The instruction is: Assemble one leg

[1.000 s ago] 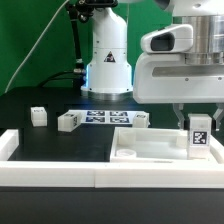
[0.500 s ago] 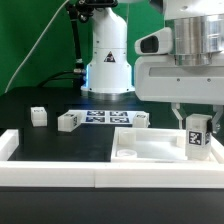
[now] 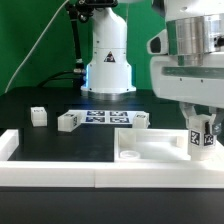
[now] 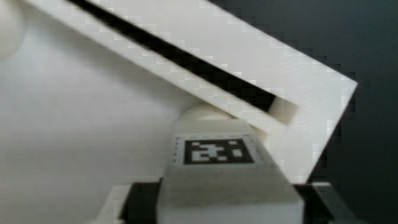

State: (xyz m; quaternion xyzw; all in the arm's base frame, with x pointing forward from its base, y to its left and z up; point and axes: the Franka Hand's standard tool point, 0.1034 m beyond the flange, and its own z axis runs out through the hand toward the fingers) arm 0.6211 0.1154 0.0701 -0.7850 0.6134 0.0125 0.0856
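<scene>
My gripper (image 3: 201,124) is shut on a leg (image 3: 201,137), a small white post with black-and-white tags, and holds it upright over the right corner of the large white panel (image 3: 150,152). In the wrist view the same leg (image 4: 217,160) fills the space between my dark fingers (image 4: 146,200), with the panel's raised rim (image 4: 267,70) beyond it. Three more legs lie on the black table: one at the exterior view's left (image 3: 38,116), one beside it (image 3: 68,121) and one behind the panel (image 3: 141,121).
The marker board (image 3: 104,118) lies flat on the table behind the panel. The arm's white base (image 3: 107,60) stands at the back. A low white wall (image 3: 50,170) runs along the front edge and up the exterior view's left.
My gripper has shifted to the exterior view's right and turned a lot, carrying the leg with it over the panel's corner. The other legs have not moved.
</scene>
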